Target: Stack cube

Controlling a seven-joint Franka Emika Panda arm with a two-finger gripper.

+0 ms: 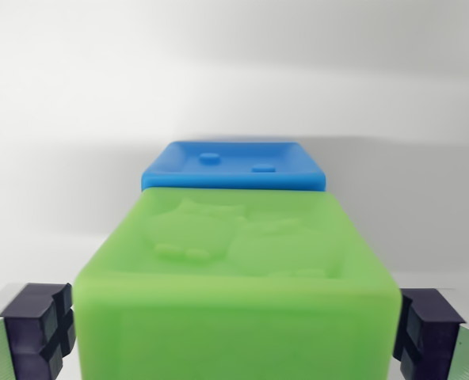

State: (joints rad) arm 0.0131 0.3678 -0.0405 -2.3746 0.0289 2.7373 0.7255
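Fingers: two dark pads, one at the wrist view's lower left (pixel 38 328), one at lower right (pixel 425 332); the gripper (pixel 234 332) is spread to about the width of the green cube (pixel 238 269), which sits squarely between them; each pad looks pressed against or just beside a side face of the cube; actual contact cannot be confirmed, since the seam at each pad is hidden by the cube's edges; judged as open around the green cube, not certain.

Green cube fills the lower middle of the view; its visible side face has a raised relief pattern; it is centred between the pads, not skewed to either side.

Blue cube (pixel 234 168) lies just beneath the green one, toward the top of the view, partly hidden behind its far edge; whether the two touch cannot be told; recessed side with two small studs; surface around is plain white (pixel 60 158).

Step in hand, as a judgement: green cube already on blue, gripper to back away.

Risks: pads sit low and near the cube's near edge, so a brush while backing away could let it tilt or slip; the green cube looks wider than the blue here (perspective may exaggerate), so an off-centre placement could have left it overhanging and toppling; moving forward without enough height would shove the green cube off.
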